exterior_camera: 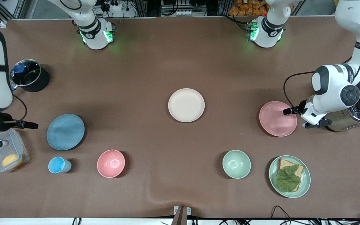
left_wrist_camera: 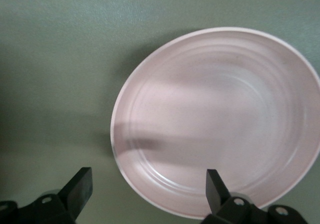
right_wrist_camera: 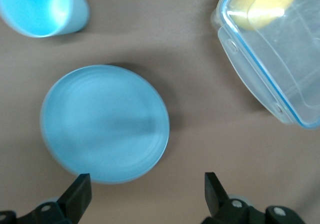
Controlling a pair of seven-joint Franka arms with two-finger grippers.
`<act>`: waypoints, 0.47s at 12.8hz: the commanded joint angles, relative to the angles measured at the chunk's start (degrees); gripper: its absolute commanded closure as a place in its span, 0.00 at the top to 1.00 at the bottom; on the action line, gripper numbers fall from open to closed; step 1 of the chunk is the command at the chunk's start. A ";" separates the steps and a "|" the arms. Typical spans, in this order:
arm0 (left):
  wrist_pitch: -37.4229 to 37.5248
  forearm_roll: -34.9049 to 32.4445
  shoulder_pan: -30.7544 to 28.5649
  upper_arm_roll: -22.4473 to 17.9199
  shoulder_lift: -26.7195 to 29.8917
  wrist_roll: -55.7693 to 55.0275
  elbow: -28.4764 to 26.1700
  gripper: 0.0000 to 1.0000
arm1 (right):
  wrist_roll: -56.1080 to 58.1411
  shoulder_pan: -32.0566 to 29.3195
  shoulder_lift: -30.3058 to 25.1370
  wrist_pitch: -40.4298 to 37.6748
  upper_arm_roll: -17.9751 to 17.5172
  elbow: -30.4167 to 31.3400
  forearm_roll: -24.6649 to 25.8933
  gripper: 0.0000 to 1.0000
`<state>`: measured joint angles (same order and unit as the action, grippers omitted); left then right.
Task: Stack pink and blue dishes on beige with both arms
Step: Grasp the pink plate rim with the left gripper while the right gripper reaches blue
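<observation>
From the front, the beige plate [exterior_camera: 186, 105] lies bare mid-table as the stacking base, the pink plate [exterior_camera: 277, 118] toward the left arm's end and the blue plate [exterior_camera: 65, 132] toward the right arm's end, so each arm can take its own. In the left wrist view the left gripper [left_wrist_camera: 149, 186] hangs with fingers spread wide astride the pink plate's [left_wrist_camera: 220, 119] rim, seemingly lining up a pinch. In the right wrist view the right gripper [right_wrist_camera: 147, 189] is equally wide, beside the blue plate [right_wrist_camera: 105, 124], not touching.

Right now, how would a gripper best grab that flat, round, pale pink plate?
Probably by the thin raised rim of the pale pink plate, at the edge toward the left arm's end of the table. The open left gripper already straddles that rim; the plate lies too flat to grasp elsewhere.
</observation>
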<state>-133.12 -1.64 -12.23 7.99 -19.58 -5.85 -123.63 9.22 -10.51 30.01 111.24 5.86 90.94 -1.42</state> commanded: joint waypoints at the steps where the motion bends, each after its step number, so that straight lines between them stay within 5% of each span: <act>1: -1.61 -1.00 -1.31 0.10 -2.04 0.49 0.85 1.00 | 0.36 -0.39 5.12 5.45 -0.67 -1.21 -0.60 1.00; 6: -1.79 -6.70 -5.34 0.36 -4.68 1.20 2.52 0.98 | 0.45 -1.70 7.25 17.24 -0.76 7.66 -0.69 1.00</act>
<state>-134.60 -5.38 -14.63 7.81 -22.40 -5.73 -122.92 9.23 -11.49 39.00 125.58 5.81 94.72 -1.43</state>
